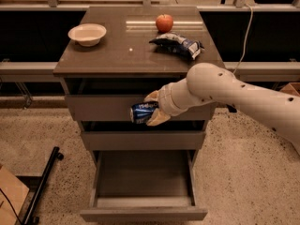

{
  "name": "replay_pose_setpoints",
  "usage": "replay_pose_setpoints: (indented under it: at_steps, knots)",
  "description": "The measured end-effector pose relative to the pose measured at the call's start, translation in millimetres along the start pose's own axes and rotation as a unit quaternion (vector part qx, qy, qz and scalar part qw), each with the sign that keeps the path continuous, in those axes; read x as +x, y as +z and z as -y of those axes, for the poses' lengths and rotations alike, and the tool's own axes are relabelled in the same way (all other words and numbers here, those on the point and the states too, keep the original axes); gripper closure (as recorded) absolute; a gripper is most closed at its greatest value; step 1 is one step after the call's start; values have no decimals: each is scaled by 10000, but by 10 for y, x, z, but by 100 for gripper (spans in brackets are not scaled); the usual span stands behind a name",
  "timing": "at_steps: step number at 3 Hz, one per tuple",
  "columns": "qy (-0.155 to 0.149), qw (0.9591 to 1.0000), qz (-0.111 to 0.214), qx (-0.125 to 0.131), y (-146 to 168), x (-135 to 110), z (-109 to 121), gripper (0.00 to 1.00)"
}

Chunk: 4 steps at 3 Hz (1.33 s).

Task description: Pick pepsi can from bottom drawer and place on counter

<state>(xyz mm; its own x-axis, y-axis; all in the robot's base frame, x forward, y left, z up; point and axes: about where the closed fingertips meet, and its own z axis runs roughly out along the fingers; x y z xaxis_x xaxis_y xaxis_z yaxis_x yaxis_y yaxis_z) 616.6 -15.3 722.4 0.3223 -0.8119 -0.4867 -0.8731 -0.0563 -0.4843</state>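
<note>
My gripper [151,109] is shut on the pepsi can [142,112], a dark blue can held on its side. It hangs in front of the top drawer's face, below the counter's front edge. The bottom drawer [143,207] is pulled open below and shows a bare floor. The counter [117,55] is the glossy grey-brown top of the cabinet, just above and behind the can. My white arm [234,93] reaches in from the right.
On the counter stand a white bowl [87,33] at the back left, a red apple [164,22] at the back and a blue-and-white snack bag [180,44] at the right. A black pole [42,186] lies on the floor at the left.
</note>
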Motion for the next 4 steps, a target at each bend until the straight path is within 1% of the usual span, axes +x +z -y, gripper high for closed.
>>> replay_pose_setpoints:
  at_steps: [2,3,4]
  knots:
    - [-38,10000,-59,-50,-14,-17,8,100]
    - [-340,9993,-118,-52,-97,-161,244,100]
    - [-650,9978,139,13,-196,-334,582,100]
